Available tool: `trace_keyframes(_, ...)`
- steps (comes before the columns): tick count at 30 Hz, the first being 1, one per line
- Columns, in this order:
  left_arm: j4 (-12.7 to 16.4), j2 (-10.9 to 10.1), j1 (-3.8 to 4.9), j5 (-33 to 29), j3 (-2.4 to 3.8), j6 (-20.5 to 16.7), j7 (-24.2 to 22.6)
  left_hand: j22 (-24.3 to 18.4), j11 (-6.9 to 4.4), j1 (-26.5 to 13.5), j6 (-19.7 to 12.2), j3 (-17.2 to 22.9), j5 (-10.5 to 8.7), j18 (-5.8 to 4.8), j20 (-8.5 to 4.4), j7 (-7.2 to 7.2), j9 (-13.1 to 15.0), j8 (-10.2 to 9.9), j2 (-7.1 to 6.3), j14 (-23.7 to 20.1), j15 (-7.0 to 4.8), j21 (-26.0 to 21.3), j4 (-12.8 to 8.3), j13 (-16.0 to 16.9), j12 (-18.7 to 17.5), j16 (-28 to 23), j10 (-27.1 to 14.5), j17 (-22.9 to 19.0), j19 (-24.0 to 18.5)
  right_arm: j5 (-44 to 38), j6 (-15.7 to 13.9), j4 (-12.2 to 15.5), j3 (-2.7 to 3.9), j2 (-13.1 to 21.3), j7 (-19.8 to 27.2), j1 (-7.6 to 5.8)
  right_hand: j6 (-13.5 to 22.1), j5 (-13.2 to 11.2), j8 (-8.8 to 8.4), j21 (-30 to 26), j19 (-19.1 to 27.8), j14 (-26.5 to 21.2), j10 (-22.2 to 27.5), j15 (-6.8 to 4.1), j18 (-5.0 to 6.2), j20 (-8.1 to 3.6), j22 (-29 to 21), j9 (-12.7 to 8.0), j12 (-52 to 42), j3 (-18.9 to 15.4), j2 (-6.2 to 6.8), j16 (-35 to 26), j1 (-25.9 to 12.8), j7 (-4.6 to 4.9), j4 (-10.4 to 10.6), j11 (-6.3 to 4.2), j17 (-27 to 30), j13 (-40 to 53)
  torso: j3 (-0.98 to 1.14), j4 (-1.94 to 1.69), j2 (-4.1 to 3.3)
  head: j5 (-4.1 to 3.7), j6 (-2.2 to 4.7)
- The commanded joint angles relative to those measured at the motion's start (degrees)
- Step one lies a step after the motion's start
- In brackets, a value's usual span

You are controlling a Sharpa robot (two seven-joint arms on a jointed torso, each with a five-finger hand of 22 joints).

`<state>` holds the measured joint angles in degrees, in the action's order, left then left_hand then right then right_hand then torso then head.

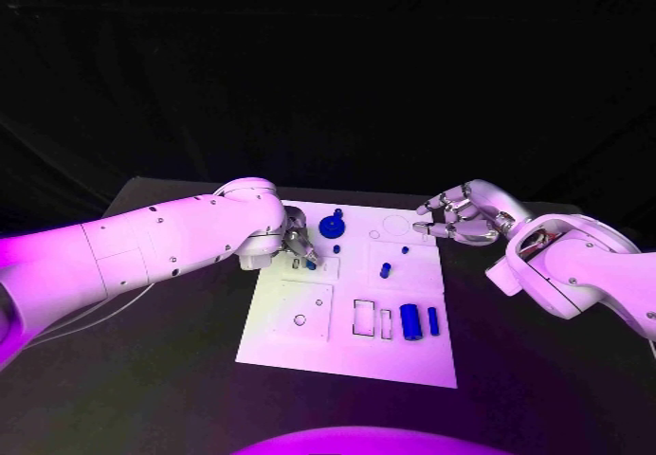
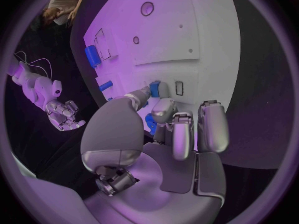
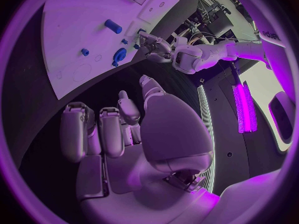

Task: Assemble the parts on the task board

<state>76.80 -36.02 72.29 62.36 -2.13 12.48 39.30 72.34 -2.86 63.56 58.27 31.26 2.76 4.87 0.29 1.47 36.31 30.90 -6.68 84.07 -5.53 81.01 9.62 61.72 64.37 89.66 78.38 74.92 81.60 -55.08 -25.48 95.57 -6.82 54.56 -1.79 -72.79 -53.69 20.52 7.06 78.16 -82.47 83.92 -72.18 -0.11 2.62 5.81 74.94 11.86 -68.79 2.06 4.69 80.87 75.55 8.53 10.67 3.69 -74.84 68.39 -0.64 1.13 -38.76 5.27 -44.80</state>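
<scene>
The white task board (image 1: 281, 346) lies in the middle of the black table. My left hand (image 1: 293, 246) is over its far left part, thumb and a finger pinching a small blue part (image 1: 310, 264) (image 2: 154, 88) above the board beside a small rectangular slot (image 2: 179, 88). A round blue part (image 1: 333, 226) (image 3: 119, 55) sits just right of that hand. Small blue pieces (image 1: 386, 270) lie mid-board, and blue cylinders (image 1: 410, 318) (image 2: 92, 56) lie near the right edge. My right hand (image 1: 458, 216) (image 3: 124, 129) hovers off the far right corner, fingers curled, holding nothing.
The board carries open recesses: a round hole (image 1: 300, 320) (image 2: 147, 7) on the left and rectangular slots (image 1: 365, 318) in the middle. Bare black table (image 1: 136, 379) surrounds the board on all sides.
</scene>
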Motion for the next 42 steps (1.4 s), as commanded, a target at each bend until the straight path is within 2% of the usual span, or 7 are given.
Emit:
trace_keyframes(1,0.02,0.38,-0.05,-0.04,0.0,1.16,0.25,0.06,-0.01,-0.98,0.98,-0.64,0.18,-1.16,-0.01,-0.51,0.03,0.24,-0.18,5.93,-0.37,0.2,0.25,0.19,0.41,0.34,0.41,15.08,0.33,-0.19,0.6,0.09,0.0,0.0,0.33,0.04,-0.11,0.19,0.19,-0.26,0.01,2.61,-0.11,-0.47,0.51,-0.21,6.82,-0.09,0.09,-0.22,-0.01,-0.25,-0.38,0.06,0.04,0.04,0.11,-0.13,-0.03,0.01,-0.02,-0.07,0.0)
trace_keyframes(14,-0.45,0.68,-0.05,-0.02,0.0,1.53,0.52,0.18,0.01,-3.47,1.27,-3.61,0.17,-1.18,-0.04,-0.49,0.25,0.39,-0.75,5.93,-0.37,0.23,1.57,0.34,0.53,0.34,0.48,15.08,0.39,-0.19,0.72,0.16,0.0,0.07,0.37,0.04,-0.08,0.11,0.21,-0.44,0.1,2.57,-0.04,-0.46,0.55,-0.21,6.72,-0.11,0.15,-0.38,0.05,-0.39,-0.56,0.06,0.15,0.05,0.29,-0.21,-0.01,-0.06,0.01,-0.17,-0.1)
trace_keyframes(26,-0.55,0.34,-0.05,0.28,0.01,1.36,0.88,0.37,-0.01,-6.59,1.59,-10.95,0.17,-1.21,-0.03,-0.56,0.57,0.67,-2.0,5.93,-0.38,0.28,4.51,0.5,0.69,0.34,0.53,15.08,0.47,-0.19,0.65,0.14,0.0,0.12,0.42,0.04,0.04,-0.27,0.24,-0.68,0.2,2.51,0.07,-0.45,0.59,-0.21,6.59,-0.15,0.25,-0.8,0.2,-0.59,-0.98,0.08,0.42,0.07,0.51,-0.36,0.0,-0.06,0.02,-0.25,0.05)
trace_keyframes(35,-0.23,-0.03,-0.05,0.6,0.06,0.54,0.61,0.29,-0.08,-6.06,1.44,-14.16,0.18,-1.18,-0.11,-0.64,0.73,0.87,-1.82,5.93,-0.45,0.2,5.45,0.35,0.55,0.34,0.42,15.08,0.42,-0.19,0.58,0.12,0.0,0.15,0.45,0.04,0.06,-0.3,0.24,-0.77,0.25,2.5,0.1,-0.45,0.62,-0.21,6.53,-0.16,0.28,-0.86,0.22,-0.61,-1.04,0.08,0.46,0.08,0.54,-0.4,-0.02,-0.05,0.02,-0.21,0.12)
trace_keyframes(38,0.03,-0.16,-0.05,0.62,0.21,-0.09,0.38,0.35,-0.1,-5.85,1.38,-15.73,0.18,-1.19,-0.13,-0.65,0.79,0.95,-1.75,5.93,-0.46,0.21,6.01,0.35,0.57,0.34,0.41,15.08,0.45,-0.18,0.55,0.09,0.0,0.13,0.48,0.04,0.06,-0.3,0.24,-0.77,0.25,2.5,0.1,-0.45,0.62,-0.21,6.53,-0.16,0.28,-0.86,0.22,-0.61,-1.04,0.08,0.46,0.08,0.54,-0.4,-0.02,-0.02,0.05,-0.17,0.25)
trace_keyframes(42,0.6,-0.58,-0.05,0.55,0.98,-0.75,0.09,0.22,-0.1,-5.35,1.29,-16.87,0.19,-1.16,-0.16,-0.66,0.83,1.0,-1.45,5.93,-0.47,0.12,6.32,0.08,0.32,0.34,0.27,15.08,0.38,-0.18,0.54,0.0,0.0,0.11,0.51,0.05,0.08,-0.32,0.25,-0.78,0.25,2.5,0.08,-0.44,0.61,-0.21,6.53,-0.16,0.24,-0.93,0.21,-0.63,-1.13,0.08,0.53,0.08,0.56,-0.37,-0.02,-0.04,0.07,-0.19,0.37)
